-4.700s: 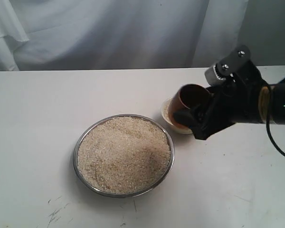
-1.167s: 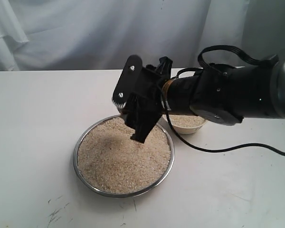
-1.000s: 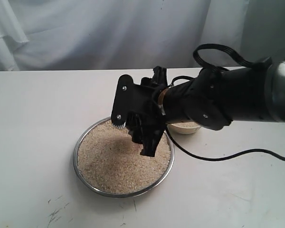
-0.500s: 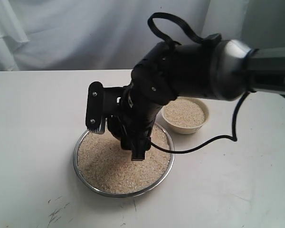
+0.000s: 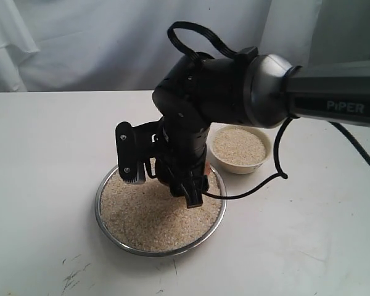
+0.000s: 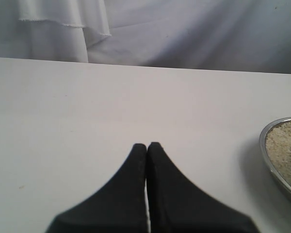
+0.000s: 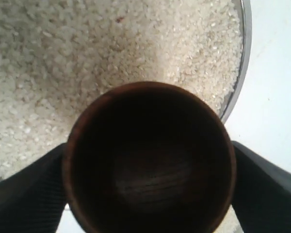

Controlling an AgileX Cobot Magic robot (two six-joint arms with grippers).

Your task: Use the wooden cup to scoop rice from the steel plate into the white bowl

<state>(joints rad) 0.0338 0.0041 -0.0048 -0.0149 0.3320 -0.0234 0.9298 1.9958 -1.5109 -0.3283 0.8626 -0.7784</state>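
The steel plate [image 5: 98,203] sits at the table's middle front, heaped with pale rice [image 5: 145,219]. Right behind it stands the white bowl [image 5: 266,154], which also holds rice. My right gripper [image 5: 172,179] reaches across from the right and hangs low over the plate's far half. In the right wrist view that gripper [image 7: 149,148] is shut on the wooden cup [image 7: 149,160]. The cup's dark inside is empty and its mouth faces away from the rice [image 7: 87,58] near the plate's rim [image 7: 245,53]. In the exterior view the arm hides the cup. My left gripper [image 6: 146,145] is shut and empty above bare table.
White cloth hangs behind the table. A black cable [image 5: 259,188] loops from the right arm down beside the bowl. The left wrist view catches the plate's rim [image 6: 263,148] and rice at one side. Scuff marks [image 5: 71,277] lie at the table's front left.
The right arm has swung from above the bowl leftward over the plate, turned, and dropped lower toward the rice. The bowl now shows uncovered with rice inside.
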